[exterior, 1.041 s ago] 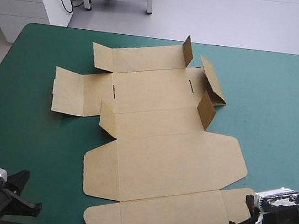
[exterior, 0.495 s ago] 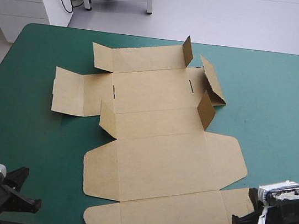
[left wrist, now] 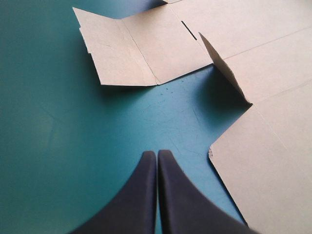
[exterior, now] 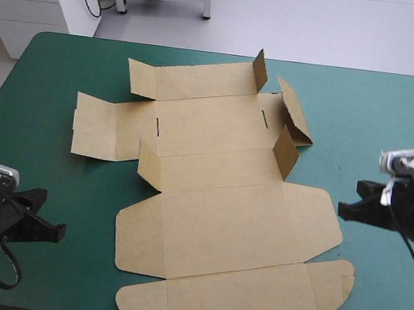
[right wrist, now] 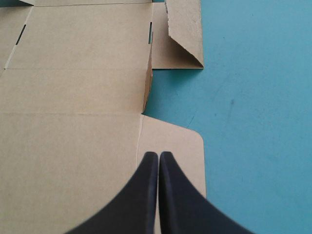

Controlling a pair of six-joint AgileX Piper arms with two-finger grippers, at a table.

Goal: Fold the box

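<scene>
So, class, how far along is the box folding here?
Barely started: the box lies flat, only small flaps standing. Both grippers are shut, empty, the left gripper over teal-green cover, the right gripper over the box's right flap. Raising and tucking every wall remains.

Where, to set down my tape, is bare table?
The widest bare teal-green table cover lies between the flat brown cardboard box and the far right corner; a narrower strip runs along the table's left edge. The box crowds the middle.
</scene>
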